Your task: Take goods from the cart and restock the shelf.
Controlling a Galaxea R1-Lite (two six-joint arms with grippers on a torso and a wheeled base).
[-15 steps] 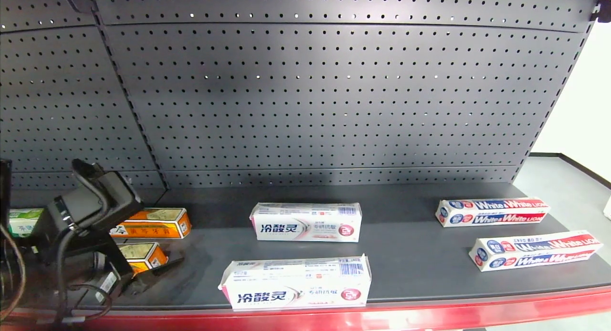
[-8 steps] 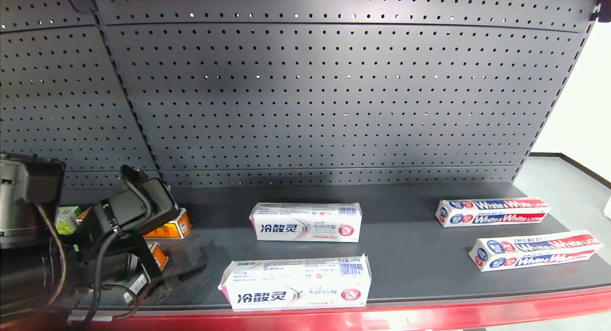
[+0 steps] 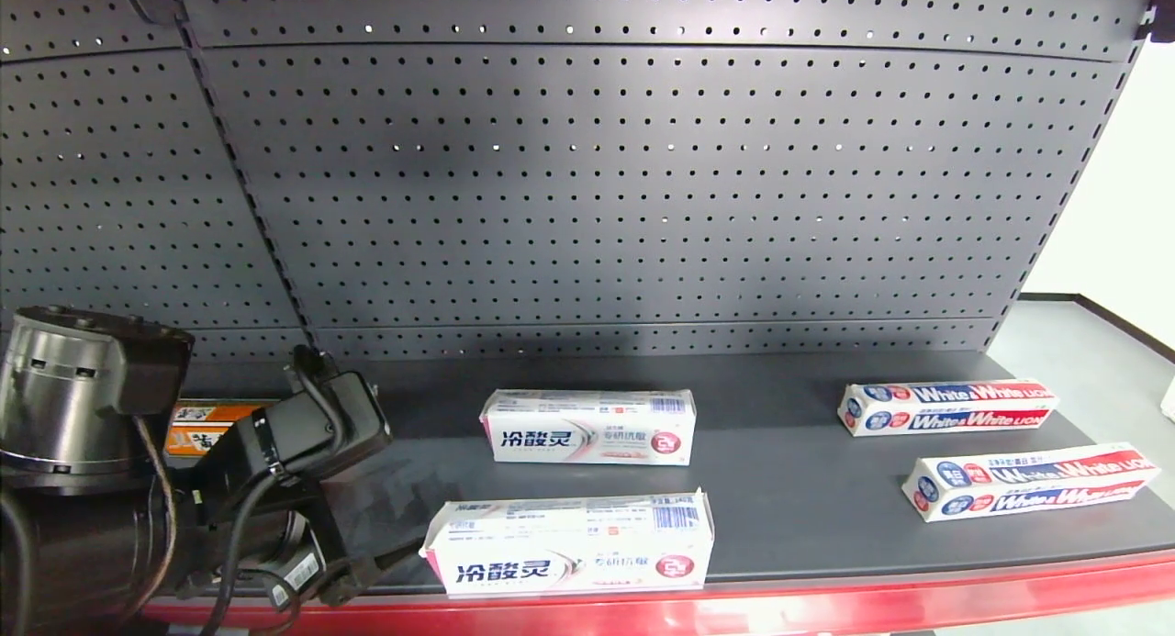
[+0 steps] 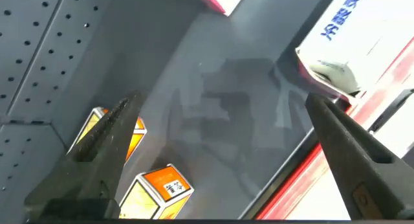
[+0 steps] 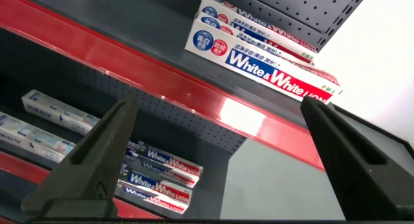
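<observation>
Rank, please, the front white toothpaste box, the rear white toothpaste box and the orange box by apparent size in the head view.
1. front white box.
2. rear white box; farther off, so it may truly match.
3. orange box; partly hidden, so unsure.

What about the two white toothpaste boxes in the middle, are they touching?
Apart. The head view shows a strip of bare dark shelf between the back white box and the front white box.

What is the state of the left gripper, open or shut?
Open: the left gripper has its black fingers wide apart, with only the dark grey shelf between them.
</observation>
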